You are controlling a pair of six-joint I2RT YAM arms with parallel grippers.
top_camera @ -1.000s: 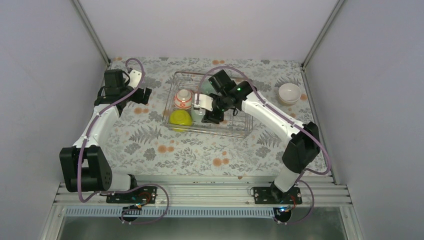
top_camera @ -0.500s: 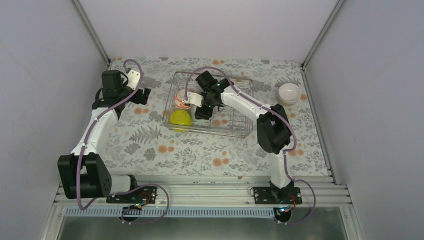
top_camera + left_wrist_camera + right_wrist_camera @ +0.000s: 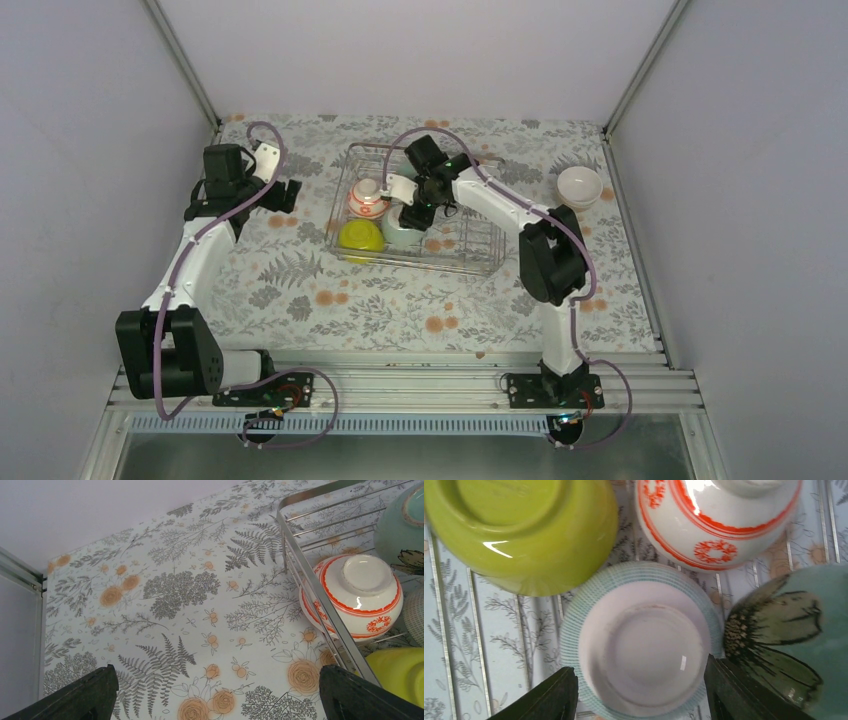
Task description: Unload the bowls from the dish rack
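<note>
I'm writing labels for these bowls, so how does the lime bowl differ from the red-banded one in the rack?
The lime bowl is plain glossy yellow-green; the red-banded bowl is white with red rings and motifs. Seen from the top view, the lime bowl sits at the near-left corner of the dish rack; the red-banded bowl sits just behind it. Both lie bottom up.

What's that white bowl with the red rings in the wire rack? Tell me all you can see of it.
The red-and-white bowl looks like glossy glazed ceramic: white, with red bands round its wall and small red motifs. It lies bottom up, plain white foot ring showing, at the left end of the dish rack. A yellow-green bowl, a blue-striped bowl and a teal flowered bowl crowd close; whether they touch it cannot be told.
</note>
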